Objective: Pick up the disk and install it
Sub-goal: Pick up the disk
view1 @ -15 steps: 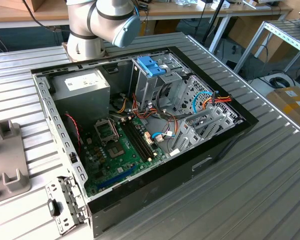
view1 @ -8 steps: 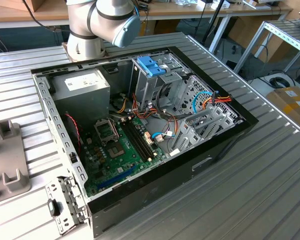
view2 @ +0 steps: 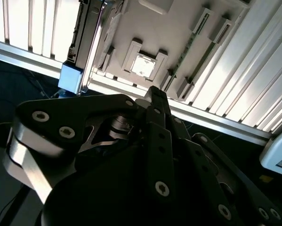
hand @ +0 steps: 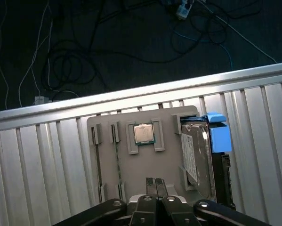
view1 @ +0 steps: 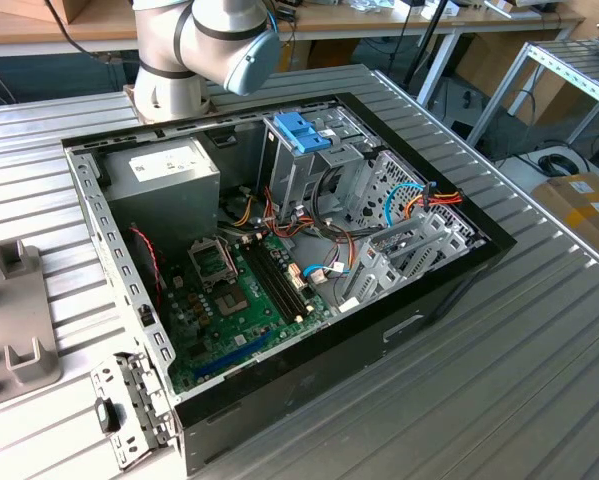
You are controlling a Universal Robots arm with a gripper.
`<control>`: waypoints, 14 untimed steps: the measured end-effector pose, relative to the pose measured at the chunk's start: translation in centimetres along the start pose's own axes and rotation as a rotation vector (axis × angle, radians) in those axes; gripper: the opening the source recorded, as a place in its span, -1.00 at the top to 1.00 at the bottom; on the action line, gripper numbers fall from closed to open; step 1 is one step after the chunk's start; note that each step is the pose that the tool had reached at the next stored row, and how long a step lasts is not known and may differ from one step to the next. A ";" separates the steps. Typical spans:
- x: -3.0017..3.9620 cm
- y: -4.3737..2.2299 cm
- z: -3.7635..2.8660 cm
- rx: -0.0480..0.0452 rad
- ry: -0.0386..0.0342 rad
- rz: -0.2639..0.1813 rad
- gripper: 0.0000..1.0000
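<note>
The jaws were pressed together and empty above the grey holder (hand: 169, 165) on the bench (hand: 37, 165). Off to one side of them, the disk (hand: 199, 150) stood on edge in a slot, probably so its flat sides could be pinched. A processor chip (hand: 143, 133) sat ahead of them.

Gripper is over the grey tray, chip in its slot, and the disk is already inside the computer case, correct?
No. The disk is not inside the computer case; it stands on edge in the grey tray beside the chip, as the first wrist view shows. The gripper is over that tray, chip in its slot.
</note>
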State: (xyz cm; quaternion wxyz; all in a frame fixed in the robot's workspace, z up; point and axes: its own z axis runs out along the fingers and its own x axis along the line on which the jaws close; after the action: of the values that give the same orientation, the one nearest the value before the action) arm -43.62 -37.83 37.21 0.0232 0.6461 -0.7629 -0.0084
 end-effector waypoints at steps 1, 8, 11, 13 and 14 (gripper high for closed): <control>-0.01 -0.01 0.00 0.0001 0.0000 -0.004 0.80; -0.04 -0.10 0.00 -0.0100 -0.0621 -0.009 0.80; -0.07 -0.15 0.01 -0.0111 -0.0692 -0.009 0.80; -0.14 -0.23 0.00 -0.0112 -0.0692 -0.010 0.80; -0.18 -0.25 0.00 -0.0111 -0.0692 -0.010 0.80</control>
State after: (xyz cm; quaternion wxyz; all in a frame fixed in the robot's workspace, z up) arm -43.34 -37.70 37.19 0.0003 0.6491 -0.7599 -0.0351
